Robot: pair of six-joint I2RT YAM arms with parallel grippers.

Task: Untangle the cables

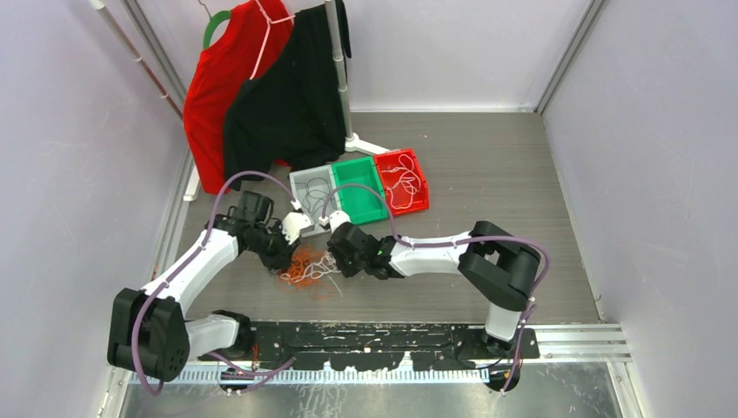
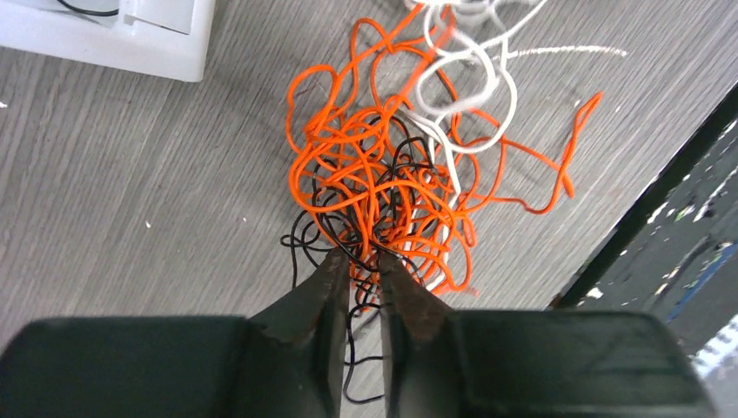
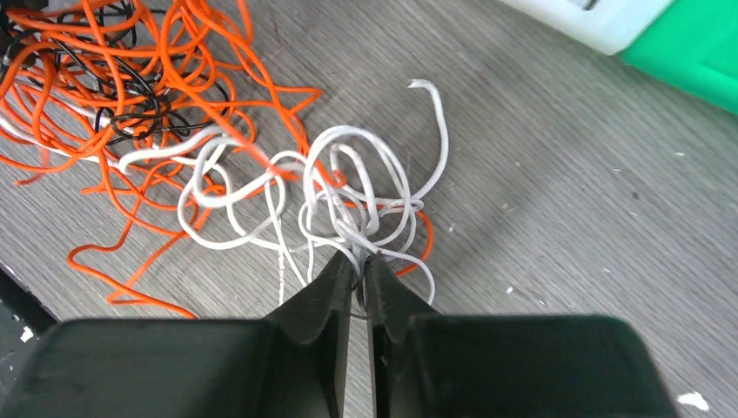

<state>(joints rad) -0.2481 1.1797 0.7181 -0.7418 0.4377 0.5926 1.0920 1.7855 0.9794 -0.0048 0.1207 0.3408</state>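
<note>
**1. Position.** The cables (image 1: 309,266) lie as one snarl on the table (image 1: 487,174), near its front edge and left of centre. The grey bin (image 1: 298,185) stands near, at the snarl's 12 o'clock. Orange and black strands fill the 9 o'clock half; the white cable (image 3: 348,196) fills the 3 o'clock half.

**2. Jaws.**
- Left gripper (image 2: 358,258): jaws drawn nearly together, pinching black and orange strands at the tips.
- Right gripper (image 3: 359,264): jaws almost pressed shut, pinching the white cable at the tips.

**3. Hazards.**
- The left pinch takes in more than one strand. Pulling apart would probably tighten the knot instead of freeing a cable.
- Both grips sit at the extreme fingertips. A thin strand may slip out under tension.
- Orange strands thread the white loops. A quick pull by the right arm would likely drag the whole snarl.
- It cannot be told whether the tips touch the table. A sideways move without lift may scrape it.
- Loose ends may snag on the base plate (image 1: 392,335) at 6 o'clock.

**4. Pose.** The left forearm runs toward 1 o'clock, and its wrist bends down onto the snarl from 9 o'clock. The right forearm runs low toward 9 o'clock, with its gripper at the snarl's 3 o'clock. The grippers face each other with the snarl between them.
</note>
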